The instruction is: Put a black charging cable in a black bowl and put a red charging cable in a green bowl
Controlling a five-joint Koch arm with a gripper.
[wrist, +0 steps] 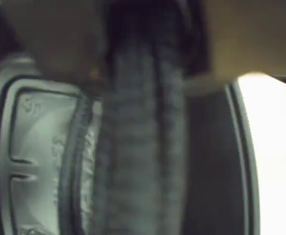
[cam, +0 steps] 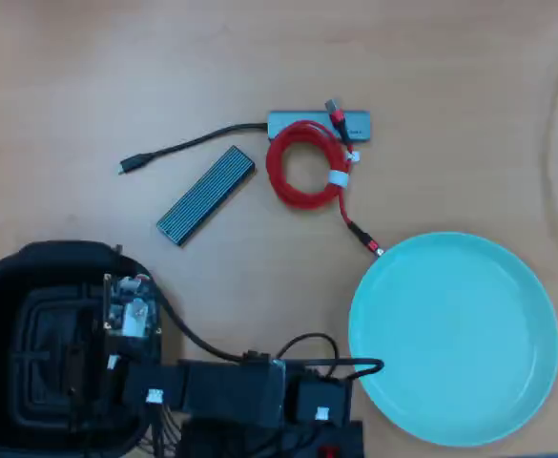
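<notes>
In the wrist view the black charging cable [wrist: 147, 147] fills the middle of the frame as a blurred dark ribbed shape, held between the gripper's fingers, though I cannot tell how far they are spread or closed. Behind it lies the ribbed floor of the black bowl [wrist: 30, 142], with raised ridges forming a square pattern, and the bowl's wall curves down the right side.

In the overhead view the arm [cam: 212, 391] reaches from the near edge of the tabletop [cam: 259, 57] leftward, and its wrist hangs over the inside of the black bowl [cam: 31, 277], which sits at the near left corner. What lies in the bowl under the arm is hidden; the black charging cable can be made out in the wrist view.

The green bowl [cam: 455, 339] sits near the near right corner, its floor bare. Just beyond its far-left rim lies one plug of the red charging cable [cam: 307, 176], almost touching the rim. The red coil, bound by a white tie, lies toward the middle of the tabletop, its far side overlapping a grey hub [cam: 364, 124]. The hub's black lead [cam: 188, 148] trails left. A dark ribbed bar [cam: 205, 195] lies tilted between the coil and the black bowl.
</notes>
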